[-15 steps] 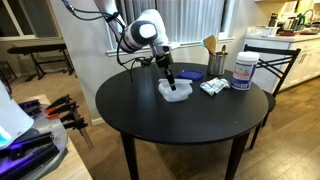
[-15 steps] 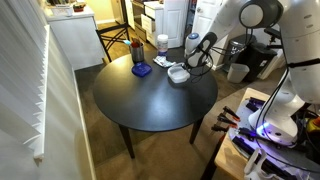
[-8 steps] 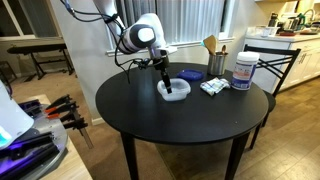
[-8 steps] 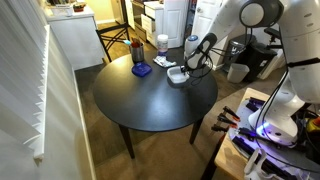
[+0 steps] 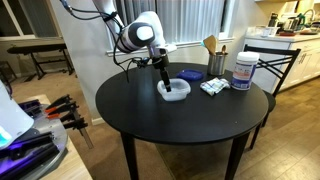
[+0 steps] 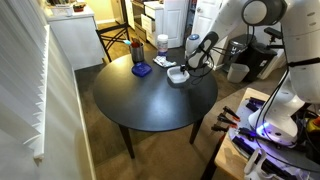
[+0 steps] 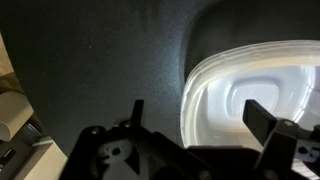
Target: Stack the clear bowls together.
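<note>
Wrist view: gripper (image 7: 200,112) spread wide, apparently astride the rim of a clear bowl (image 7: 225,75) on the black table (image 7: 100,60). An off-centre pinch could skid the bowl away.

Home: dining table (image 5: 160,115), kitchen cabinets (image 5: 306,62).

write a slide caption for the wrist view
Wrist view: open fingers straddle the rim of a clear bowl on the dark table, one over its inside, one outside.

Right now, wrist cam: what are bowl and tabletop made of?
Bowl: likely thin clear plastic, glossy; translucent whitish walls, moulded rounded-square rim. Tabletop: unclear, perhaps painted wood or laminate; matte black, finely speckled, no sharp reflections.
</note>
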Robot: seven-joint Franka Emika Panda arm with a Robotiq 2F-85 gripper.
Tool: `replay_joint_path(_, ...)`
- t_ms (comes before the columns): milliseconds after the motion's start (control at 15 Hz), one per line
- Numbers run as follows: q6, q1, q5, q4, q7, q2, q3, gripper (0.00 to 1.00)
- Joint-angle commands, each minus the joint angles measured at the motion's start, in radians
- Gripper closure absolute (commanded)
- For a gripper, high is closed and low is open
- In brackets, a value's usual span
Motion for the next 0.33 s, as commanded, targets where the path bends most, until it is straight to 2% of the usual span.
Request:
replay_joint_path(0,0.0,0.004,0.01,-0.002,-0.009,-0.003,-0.003,0.0)
replay_joint_path(267,0.0,0.008,0.008,-0.016,-0.008,-0.019,-0.002,0.0)
